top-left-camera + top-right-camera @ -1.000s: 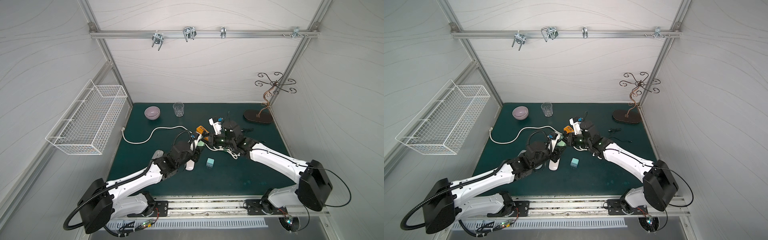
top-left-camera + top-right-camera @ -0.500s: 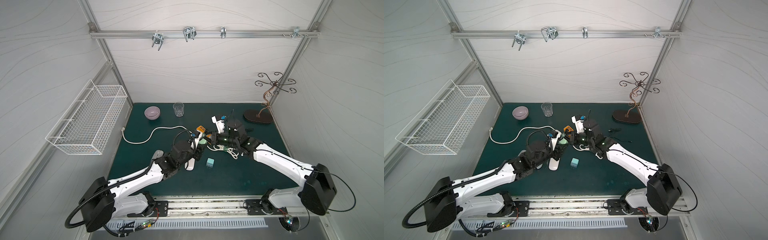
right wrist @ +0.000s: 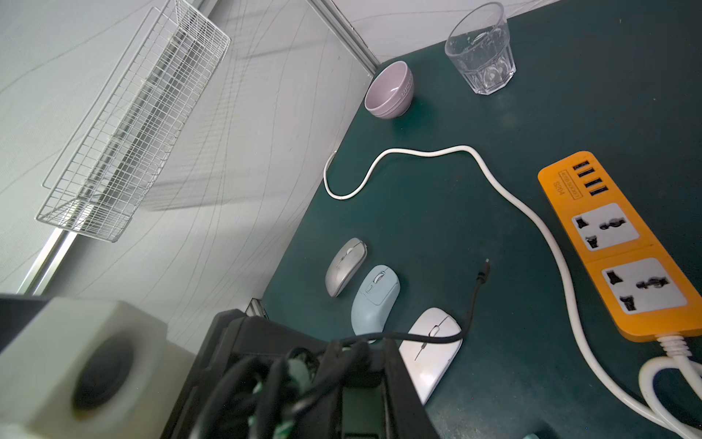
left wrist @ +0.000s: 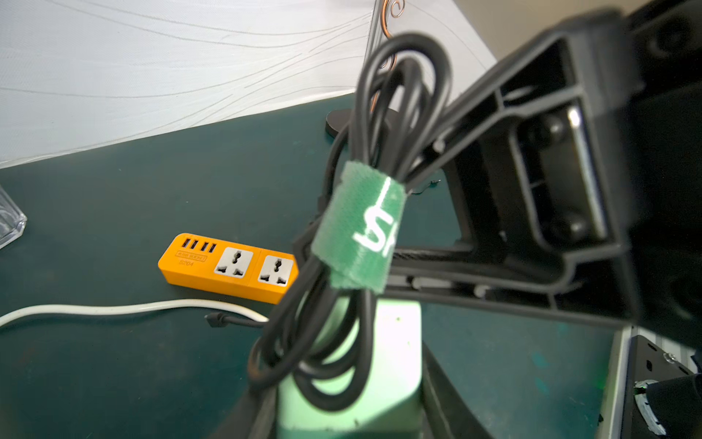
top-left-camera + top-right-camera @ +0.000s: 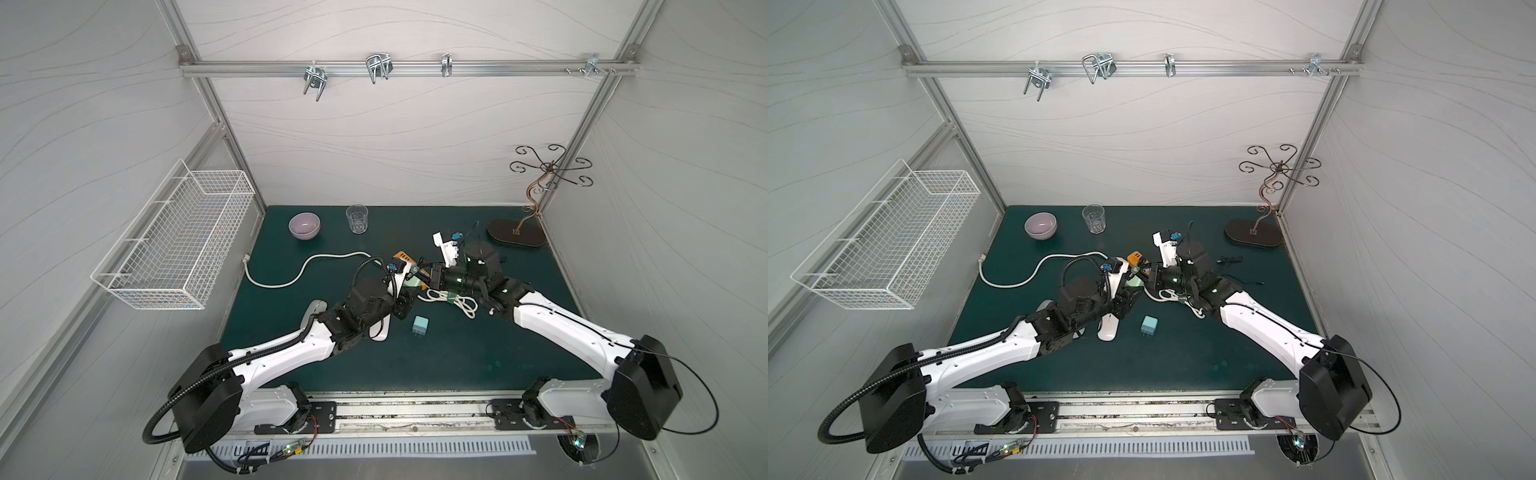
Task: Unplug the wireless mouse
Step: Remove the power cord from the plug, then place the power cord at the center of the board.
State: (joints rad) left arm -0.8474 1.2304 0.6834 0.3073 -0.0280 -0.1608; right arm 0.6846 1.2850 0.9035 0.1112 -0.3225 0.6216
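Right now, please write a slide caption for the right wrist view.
Right pincer shut on bundled black cable; beyond lie a silver mouse, a pale blue mouse, a white mouse.

The orange power strip (image 4: 228, 266), left of the middle in the left wrist view, says "S204" by its small ports. The small boxed line above that is too tiny to read. The same "S204" shows sideways on it at the right of the right wrist view (image 3: 615, 247). The green strap (image 4: 357, 224) has white letters that start with "S". The purple bowl (image 3: 391, 91) has raised letters that start with "LUC".
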